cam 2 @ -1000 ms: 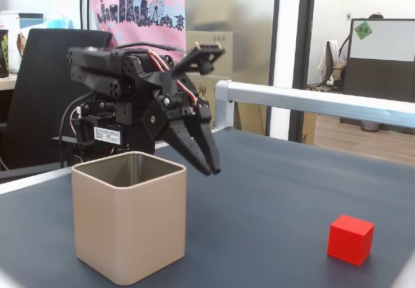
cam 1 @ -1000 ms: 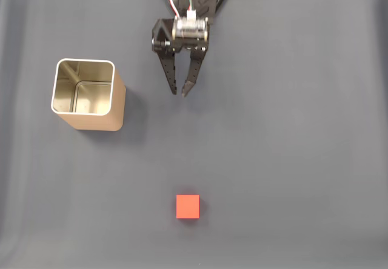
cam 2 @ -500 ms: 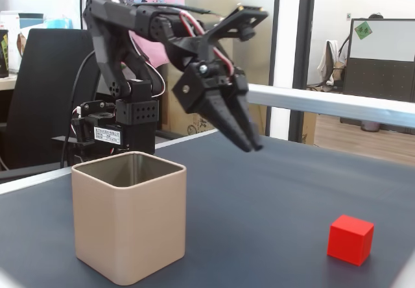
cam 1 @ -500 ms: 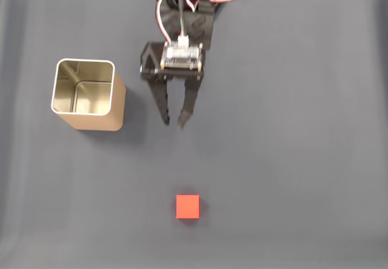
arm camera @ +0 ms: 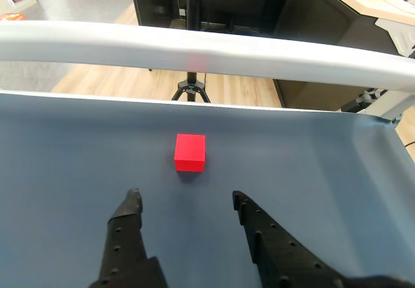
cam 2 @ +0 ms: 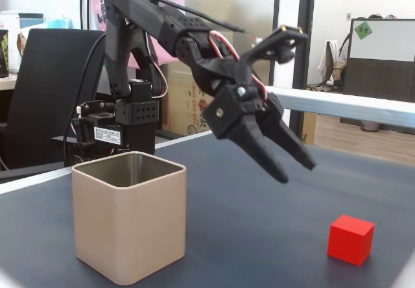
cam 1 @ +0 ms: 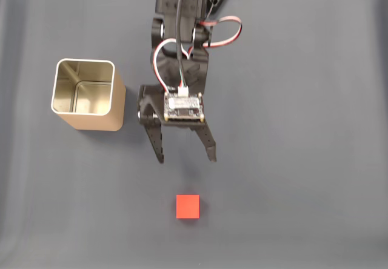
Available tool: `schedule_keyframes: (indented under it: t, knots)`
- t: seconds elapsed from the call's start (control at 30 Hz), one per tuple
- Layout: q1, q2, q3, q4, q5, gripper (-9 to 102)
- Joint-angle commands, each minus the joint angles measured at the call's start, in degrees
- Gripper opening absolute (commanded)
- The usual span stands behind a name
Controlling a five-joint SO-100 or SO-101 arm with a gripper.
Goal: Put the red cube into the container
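Since half a second ago my arm has reached further out over the bench point(cam 1: 315, 160), and my tool point(cam 1: 185, 159) has spread its fingers wider; the red cube point(cam 1: 188, 206) and the container point(cam 1: 88, 94) have not shifted. My tool now hangs above the dark surface with both fingers well apart, holding nothing and touching nothing. From my wrist view the red cube point(arm camera: 190, 152) lies on the bench just beyond my fingertips point(arm camera: 133, 197). The container point(cam 2: 130, 220) stands upright and open, well apart from the cube.
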Motion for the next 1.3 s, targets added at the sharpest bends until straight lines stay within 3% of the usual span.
schedule_keyframes:
  t: [0.0,0.27,0.67,1.27]
  knots:
    - [-0.4,-3.3,-4.4,-5.8,-0.6,39]
    - [-0.8,-17.8,-10.6,-16.9,0.0,42]
    - [-1.8,-29.9,-21.5,-18.0,0.8,42]
    - [-4.0,-34.1,-25.1,-16.5,0.6,40]
